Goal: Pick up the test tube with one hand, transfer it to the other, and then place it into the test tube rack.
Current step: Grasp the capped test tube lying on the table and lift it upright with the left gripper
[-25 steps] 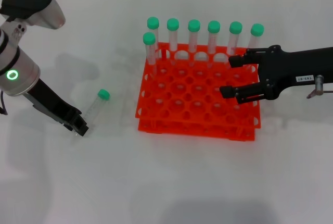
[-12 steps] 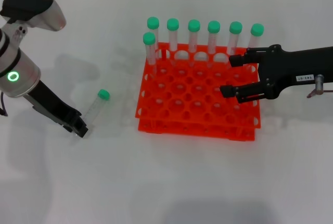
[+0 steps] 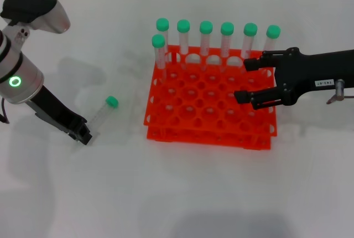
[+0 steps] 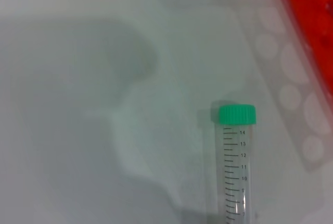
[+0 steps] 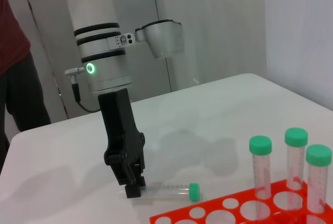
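Note:
The test tube (image 3: 101, 114), clear with a green cap, lies on the white table left of the orange-red test tube rack (image 3: 209, 133). My left gripper (image 3: 84, 136), below the green ring light, is shut on the tube's bottom end at table level. The tube also shows in the left wrist view (image 4: 237, 172) and the right wrist view (image 5: 166, 191), where the left gripper (image 5: 133, 186) meets its end. My right gripper (image 3: 242, 81), with a white label, is open and empty, hovering over the rack's right side.
Several green-capped tubes (image 3: 206, 27) stand along the rack's back row, with one more at the left end of the second row (image 3: 159, 41). A person in dark red (image 5: 15, 52) stands beyond the table's far side in the right wrist view.
The lying tube's cap has shifted slightly toward me and the rack, and the left gripper has closed further. The right arm has not moved.

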`<state>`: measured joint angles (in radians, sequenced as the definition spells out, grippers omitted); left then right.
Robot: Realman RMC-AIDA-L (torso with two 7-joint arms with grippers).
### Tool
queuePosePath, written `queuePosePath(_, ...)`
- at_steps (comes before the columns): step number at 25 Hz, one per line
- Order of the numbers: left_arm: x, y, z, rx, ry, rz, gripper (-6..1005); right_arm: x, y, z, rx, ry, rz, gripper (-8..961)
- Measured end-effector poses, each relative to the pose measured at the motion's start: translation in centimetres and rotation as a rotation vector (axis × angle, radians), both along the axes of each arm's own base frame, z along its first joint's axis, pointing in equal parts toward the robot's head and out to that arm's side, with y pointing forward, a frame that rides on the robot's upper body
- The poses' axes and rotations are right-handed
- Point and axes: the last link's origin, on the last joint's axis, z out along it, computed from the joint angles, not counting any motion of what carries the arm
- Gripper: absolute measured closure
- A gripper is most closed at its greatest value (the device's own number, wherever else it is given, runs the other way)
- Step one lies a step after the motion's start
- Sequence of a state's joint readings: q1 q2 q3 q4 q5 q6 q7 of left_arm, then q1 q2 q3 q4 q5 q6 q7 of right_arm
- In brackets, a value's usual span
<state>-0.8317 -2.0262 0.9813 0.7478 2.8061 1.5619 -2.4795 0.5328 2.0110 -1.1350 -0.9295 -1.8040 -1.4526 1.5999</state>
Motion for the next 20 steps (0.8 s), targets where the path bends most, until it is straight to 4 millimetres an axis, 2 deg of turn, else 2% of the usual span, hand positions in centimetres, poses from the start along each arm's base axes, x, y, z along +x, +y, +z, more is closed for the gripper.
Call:
queuePosePath(3,0.0,0.0,0.0,0.0,0.001,-0.002,806,0.0,0.0,0.0,0.001,0.0,-0.001,111)
queuePosePath(13,0.2,0.8,0.6,0.047,-0.017,-0.043,805,0.2,-0.1,0.1,0.005,0.001,-0.004,111)
queuePosePath(20,0.6,1.7,3.2,0.214,-0.189,-0.123,806,0.2,-0.1,0.1,0.01,0.011,-0.003,112)
